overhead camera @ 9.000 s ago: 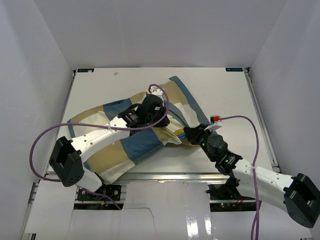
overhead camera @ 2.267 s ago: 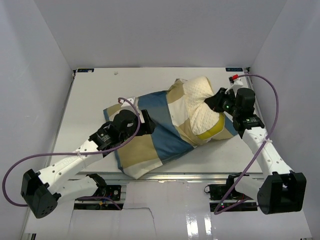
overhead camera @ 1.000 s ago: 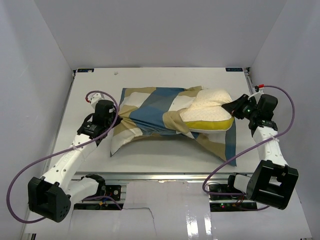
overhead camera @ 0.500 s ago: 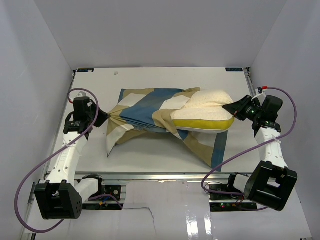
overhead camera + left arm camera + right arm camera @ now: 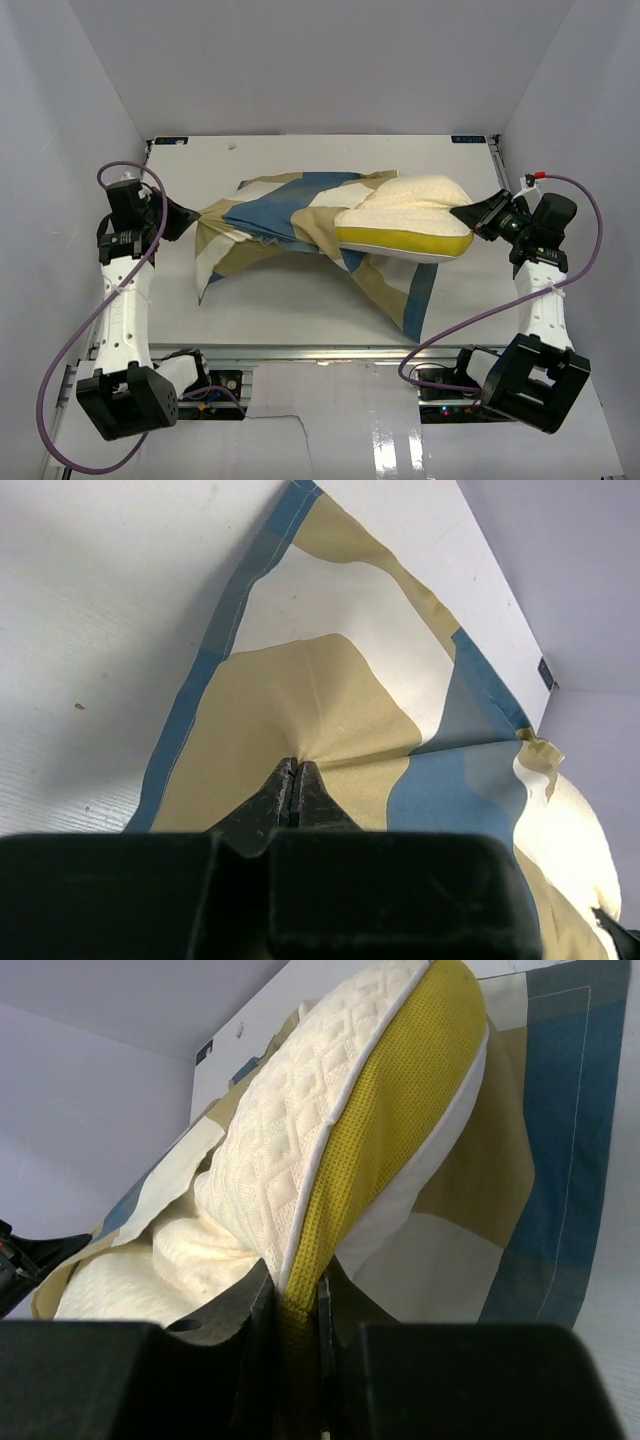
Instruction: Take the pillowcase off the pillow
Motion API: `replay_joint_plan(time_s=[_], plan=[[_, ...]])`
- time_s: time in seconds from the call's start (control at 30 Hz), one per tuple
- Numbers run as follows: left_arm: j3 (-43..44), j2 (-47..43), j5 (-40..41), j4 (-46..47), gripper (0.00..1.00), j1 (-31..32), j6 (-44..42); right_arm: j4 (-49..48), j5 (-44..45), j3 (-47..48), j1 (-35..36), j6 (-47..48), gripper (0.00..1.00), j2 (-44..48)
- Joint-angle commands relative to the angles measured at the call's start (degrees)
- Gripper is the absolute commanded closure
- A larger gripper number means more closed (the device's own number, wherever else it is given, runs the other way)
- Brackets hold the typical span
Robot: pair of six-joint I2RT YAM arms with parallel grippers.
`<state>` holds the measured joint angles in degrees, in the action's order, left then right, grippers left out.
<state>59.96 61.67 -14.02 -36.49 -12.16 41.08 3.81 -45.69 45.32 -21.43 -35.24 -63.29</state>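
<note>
The checked pillowcase (image 5: 270,215) is stretched across the table, lifted between the two arms. My left gripper (image 5: 192,217) is shut on its left end; in the left wrist view the gripper (image 5: 290,772) pinches tan cloth (image 5: 330,705). The cream pillow (image 5: 405,210) with its yellow edging (image 5: 400,240) sticks out of the case's right end. My right gripper (image 5: 472,214) is shut on the pillow's right end; in the right wrist view the gripper (image 5: 296,1295) clamps the yellow edging (image 5: 390,1120). A flap of the pillowcase (image 5: 405,290) hangs under the pillow.
The white table (image 5: 300,310) is boxed in by white walls left, right and behind. Its metal front rail (image 5: 320,352) runs along the near edge. Purple cables (image 5: 70,350) loop from both arms.
My left gripper has pulled the pillowcase's left end farther left and back. My right gripper has drawn the pillow slightly right. More of the pillow shows out of the case.
</note>
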Motion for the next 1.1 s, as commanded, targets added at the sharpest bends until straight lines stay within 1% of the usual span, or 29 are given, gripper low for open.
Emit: replay_joint_plan(time_s=[0.0,0.13,0.2,0.23,0.3,0.33,0.37,0.4,0.43,0.47,0.5,0.53,0.57,0.6,0.63,0.7,0.73,0.77,0.9,0.93,0.97,1.0,1.03,1.07], plan=[[4.5,1.0,18.8,3.0,1.00,-6.5,-3.6,-9.3,11.2,4.3,-6.2,2.1,0.92,0.4],[4.1,1.2,21.5,3.5,1.00,-8.1,-3.6,-9.4,10.7,4.4,-6.6,2.0,0.92,-0.1],[3.9,2.0,21.2,4.6,1.00,-9.5,-5.0,-9.4,10.7,4.6,-7.2,1.7,0.92,-0.2],[4.1,2.6,20.5,4.9,1.00,-12.3,-5.5,-9.4,10.5,4.6,-7.5,1.7,0.92,-0.1],[5.5,5.1,14.2,5.4,1.00,-15.4,-5.9,-10.0,10.2,4.5,-7.9,1.6,0.92,0.1],[5.9,5.8,10.8,5.5,1.00,-15.9,-6.6,-11.0,8.8,4.3,-7.9,1.0,0.92,0.1],[6.0,6.5,2.9,6.1,1.00,-15.9,-7.2,-12.7,7.2,3.4,-7.9,0.3,0.92,-0.1],[5.3,6.8,-2.7,9.5,1.00,-15.9,-7.8,-14.4,5.0,3.1,-7.9,-0.5,0.92,-1.3],[4.2,6.7,-8.3,11.4,0.91,-15.6,-8.0,-17.1,-0.3,3.1,-7.6,-1.5,0.92,-2.2],[1.7,6.5,-17.7,14.2,0.78,-14.7,-8.2,-17.8,-2.7,3.3,-6.2,-1.4,0.92,-3.2],[1.2,6.4,-19.2,16.9,0.63,-12.9,-8.6,-17.9,-4.6,4.0,-5.1,-0.8,0.92,-5.2],[1.3,6.6,-18.2,16.7,0.45,-7.3,-10.7,-17.5,-6.8,4.4,-2.2,1.1,0.92,-6.1],[1.9,6.7,-12.9,16.2,0.38,-3.9,-11.9,-17.4,-7.6,4.7,-0.4,2.1,0.92,-7.9],[2.1,6.9,-10.9,16.1,0.33,3.1,-13.0,-17.4,-9.3,5.6,1.4,3.1,0.92,-8.8],[2.4,8.3,-10.1,15.9,0.29,5.8,-14.4,-16.8,-10.5,6.2,5.3,5.4,0.92,-9.8],[3.7,11.3,-10.0,14.6,0.26,10.1,-14.4,-15.9,-13.6,7.7,9.0,7.5,0.92,-12.7],[4.1,12.2,-8.7,14.3,0.25,11.2,-14.4,-16.1,-14.4,7.8,12.3,9.0,0.92,-13.3],[5.2,13.1,-6.2,13.4,0.22,14.2,-15.1,-16.5,-15.7,7.2,13.8,9.6,0.92,-13.6],[9.3,19.4,-2.7,9.9,0.20,15.1,-16.6,-19.9,-18.0,4.4,17.6,11.3,0.92,-12.7],[10.1,20.8,-2.6,9.7,0.19,15.3,-16.7,-19.5,-18.2,3.7,19.0,12.4,0.92,-12.7],[11.1,23.6,-2.9,9.4,0.19,16.2,-17.1,-16.3,-17.4,3.6,19.7,15.6,0.92,-12.7],[12.7,25.6,-3.2,9.3,0.19,16.9,-17.8,-14.6,-16.5,3.5,20.4,17.0,0.92,-12.5],[18.4,27.9,-3.0,8.5,0.19,17.8,-18.9,-14.0,-15.8,2.4,21.2,17.7,0.92,-12.2],[22.3,33.3,-2.1,4.1,0.19,18.6,-20.4,-15.0,-15.7,1.4,21.3,18.0,0.92,-11.5]])
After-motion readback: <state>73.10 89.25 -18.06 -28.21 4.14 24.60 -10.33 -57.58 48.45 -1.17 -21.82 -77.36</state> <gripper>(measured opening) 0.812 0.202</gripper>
